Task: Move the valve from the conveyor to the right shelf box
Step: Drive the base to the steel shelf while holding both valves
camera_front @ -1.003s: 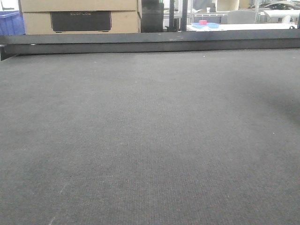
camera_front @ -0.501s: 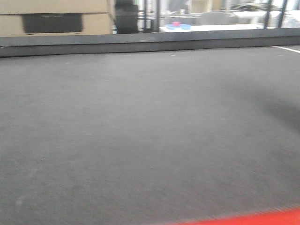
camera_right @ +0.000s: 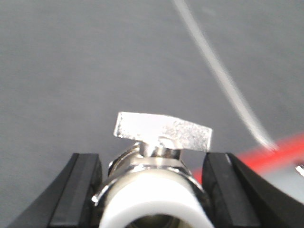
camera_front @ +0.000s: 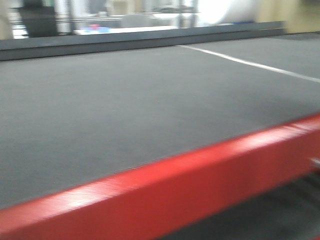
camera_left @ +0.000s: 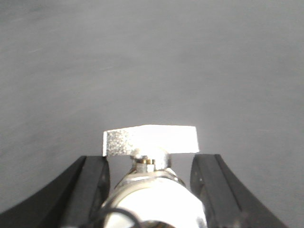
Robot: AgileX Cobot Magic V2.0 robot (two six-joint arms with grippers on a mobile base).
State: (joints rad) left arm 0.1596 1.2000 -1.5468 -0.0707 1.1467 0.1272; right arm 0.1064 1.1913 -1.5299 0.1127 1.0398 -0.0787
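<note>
Two valves show, one in each wrist view. In the left wrist view a silvery valve (camera_left: 153, 192) with a flat metal handle (camera_left: 149, 140) sits between the black fingers (camera_left: 90, 185) of my left gripper (camera_left: 151, 183), which is shut on it. My right gripper (camera_right: 154, 190) is shut on another valve (camera_right: 152, 197), silvery with a white end ring, its handle (camera_right: 164, 130) pointing away from the camera. Both hang over the dark-grey conveyor (camera_front: 125, 110). Neither gripper appears in the front view. The right shelf box is out of view.
A red rail (camera_front: 175, 185) runs along the belt's near edge, rising to the right, and it also shows at the right in the right wrist view as the red rail (camera_right: 280, 149). A white line (camera_front: 250, 62) crosses the belt at the right. A dark rail (camera_front: 100, 45) bounds the far side.
The front view has swung to the right. The cardboard boxes slid out at the left, and the red rail and white line came into view. The picture is now blurred.
</note>
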